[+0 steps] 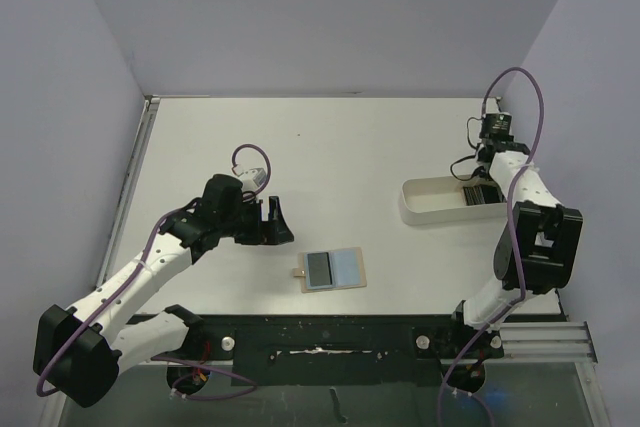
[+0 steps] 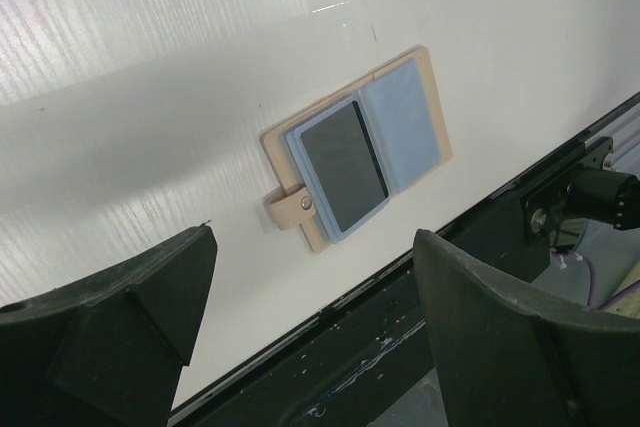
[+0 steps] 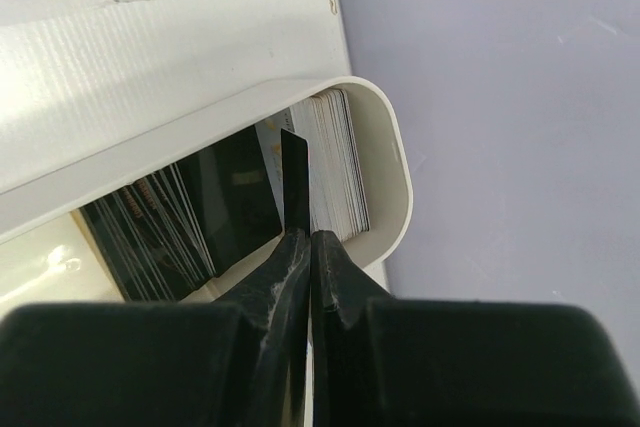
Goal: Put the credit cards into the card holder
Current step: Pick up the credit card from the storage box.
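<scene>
Left end effector (image 1: 277, 220), jaws fully open and empty, hovers over the tabletop (image 1: 350, 147) left of the card holder (image 1: 334, 269), which lies open, blue lining up. Right end effector (image 3: 310, 247) is closed on one credit card (image 3: 296, 179) above the credit cards (image 3: 335, 162) standing in the white tray (image 3: 395, 167)

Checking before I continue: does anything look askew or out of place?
Only one thing: above the white tray, one dark card hangs apart from the other cards, pinched edge-on by the shut right end effector. The wallet lies open and flat.
</scene>
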